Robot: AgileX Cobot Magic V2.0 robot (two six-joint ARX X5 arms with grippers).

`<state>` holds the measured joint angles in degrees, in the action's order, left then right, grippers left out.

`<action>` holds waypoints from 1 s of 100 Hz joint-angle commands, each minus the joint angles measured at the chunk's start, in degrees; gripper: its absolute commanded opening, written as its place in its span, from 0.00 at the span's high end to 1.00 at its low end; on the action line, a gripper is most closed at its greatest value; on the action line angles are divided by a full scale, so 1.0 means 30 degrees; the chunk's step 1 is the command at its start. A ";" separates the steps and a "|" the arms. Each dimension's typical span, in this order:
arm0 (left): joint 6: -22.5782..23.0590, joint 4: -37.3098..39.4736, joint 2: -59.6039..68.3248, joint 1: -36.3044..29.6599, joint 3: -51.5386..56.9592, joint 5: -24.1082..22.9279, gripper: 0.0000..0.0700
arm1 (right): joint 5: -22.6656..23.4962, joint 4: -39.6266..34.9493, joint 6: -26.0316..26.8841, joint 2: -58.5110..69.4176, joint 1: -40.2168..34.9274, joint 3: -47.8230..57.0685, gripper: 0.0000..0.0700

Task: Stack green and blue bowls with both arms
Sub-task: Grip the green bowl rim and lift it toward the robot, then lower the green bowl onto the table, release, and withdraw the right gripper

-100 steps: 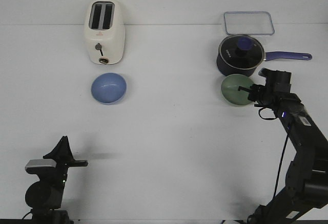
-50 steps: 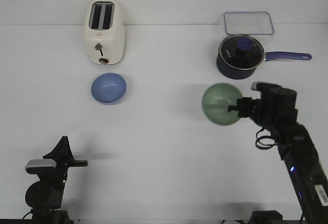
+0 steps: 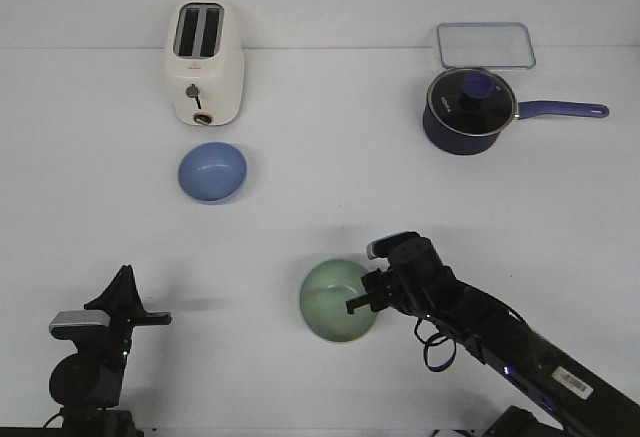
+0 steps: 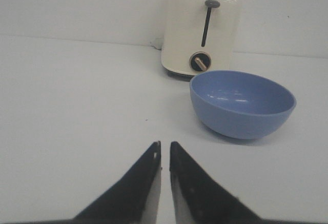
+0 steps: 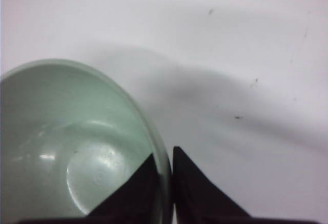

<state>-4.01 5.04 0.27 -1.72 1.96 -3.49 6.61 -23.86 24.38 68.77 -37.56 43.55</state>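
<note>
The right hand [image 3: 358,302] is pinching the rim of the green bowl [image 3: 338,300] — one finger inside the bowl and one outside, as the right wrist view shows. The bowl is near the front middle of the white counter [image 3: 330,157], right side up. I cannot tell if it is touching the counter or is just above it. The blue bowl [image 3: 212,171] sits by itself, well apart, just in front of the cream toaster [image 3: 203,60]. The left hand [image 4: 164,155] is low at the front left corner with its two fingers close together and nothing between them; it points toward the blue bowl. The dark pot [image 3: 468,109] and the clear tray [image 3: 484,45] are far off at the back right and are not in the way. The job here looks like bringing the green bowl to a good spot for stacking. To do it well, the right hand should keep the bowl flat, not tipped, and hold the rim firmly, since only a thin edge is being pinched and the bowl could slip or swing. It should be set down gently before the fingers let go. Then the left hand can open up, reach for the blue bowl's rim — away from the toaster — and the two bowls can go one inside the other, lined up in the middle.
</note>
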 commanded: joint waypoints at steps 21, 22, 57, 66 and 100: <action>-0.0036 0.0211 -0.0029 0.0015 -0.0386 0.0022 0.98 | -0.0758 0.0160 0.0430 0.1224 -0.0641 0.0117 1.00; -0.0036 0.0211 -0.0029 0.0015 -0.0386 0.0022 0.98 | -0.0758 0.0160 0.0430 0.1224 -0.0641 0.0117 0.99; -0.0036 0.0211 -0.0029 0.0015 -0.0386 0.0022 0.98 | -0.0882 0.0117 -0.0095 0.1107 -0.0634 0.0117 0.68; -0.0036 0.0211 -0.0029 0.0015 -0.0386 0.0022 0.98 | -0.1814 0.0087 -0.0816 0.0160 -0.0619 0.0117 0.68; -0.0036 0.0211 -0.0029 0.0015 -0.0386 0.0022 0.98 | -0.6397 0.0204 -0.1902 -0.9624 -0.2455 -0.1741 0.68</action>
<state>-4.01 5.04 0.25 -1.72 1.96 -3.49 -10.83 -23.68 20.01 44.64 -42.89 40.80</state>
